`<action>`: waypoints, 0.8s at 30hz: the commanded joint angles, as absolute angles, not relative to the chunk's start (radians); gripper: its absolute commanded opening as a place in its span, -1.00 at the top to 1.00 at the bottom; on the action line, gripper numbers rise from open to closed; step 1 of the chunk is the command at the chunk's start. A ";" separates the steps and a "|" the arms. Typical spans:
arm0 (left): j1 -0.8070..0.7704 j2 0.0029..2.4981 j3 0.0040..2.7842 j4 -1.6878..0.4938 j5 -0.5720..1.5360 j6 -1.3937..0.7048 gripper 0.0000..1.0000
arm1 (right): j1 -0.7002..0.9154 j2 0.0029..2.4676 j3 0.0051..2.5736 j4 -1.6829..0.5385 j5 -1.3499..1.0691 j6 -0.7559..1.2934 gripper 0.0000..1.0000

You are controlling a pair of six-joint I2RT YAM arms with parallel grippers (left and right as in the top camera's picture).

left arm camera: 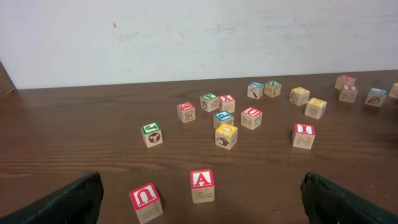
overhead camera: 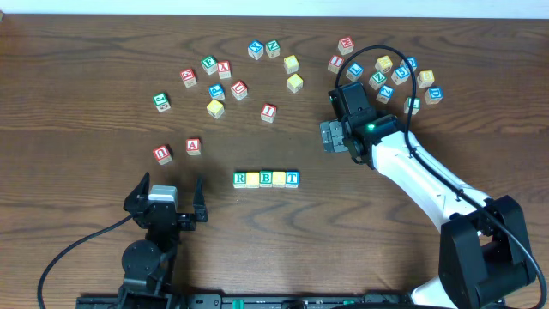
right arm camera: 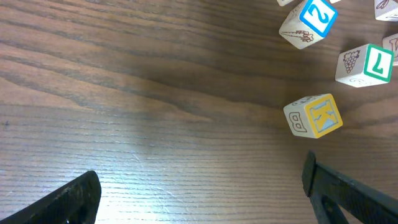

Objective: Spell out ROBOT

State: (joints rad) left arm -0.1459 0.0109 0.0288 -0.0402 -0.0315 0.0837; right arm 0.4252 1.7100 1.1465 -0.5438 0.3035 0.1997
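robot row (overhead camera: 267,178) sitting mid bench (overhead camera: 86,69), touching end to end, looks pretty much spelled. left gripper (overhead camera: 169,196) and right gripper (overhead camera: 350,110) both wide, holding nothing. probably best to back off high and avoid clipping the row.

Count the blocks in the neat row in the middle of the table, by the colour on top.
Green blocks: 2
Yellow blocks: 2
Blue block: 1
Total: 5
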 commanded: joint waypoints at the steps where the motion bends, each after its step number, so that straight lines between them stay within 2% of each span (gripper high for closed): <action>1: -0.147 0.004 0.004 -0.071 -0.034 0.097 -1.00 | 0.434 1.679 1.161 -0.549 0.329 0.182 -0.99; 6: -0.147 0.004 0.005 -0.071 -0.034 0.097 -1.00 | 0.431 1.594 1.147 -0.514 0.354 0.134 -0.99; 11: -0.147 0.004 0.005 -0.071 -0.034 0.097 -1.00 | 0.410 1.419 1.054 -0.370 0.353 0.087 -0.98; 18: -0.147 0.004 0.004 -0.071 -0.034 0.097 -1.00 | 0.310 1.101 0.717 -0.028 0.300 0.074 -0.99; 24: -0.147 0.004 0.005 -0.071 -0.034 0.097 -1.00 | 0.217 0.863 0.445 0.250 0.149 -0.093 -0.99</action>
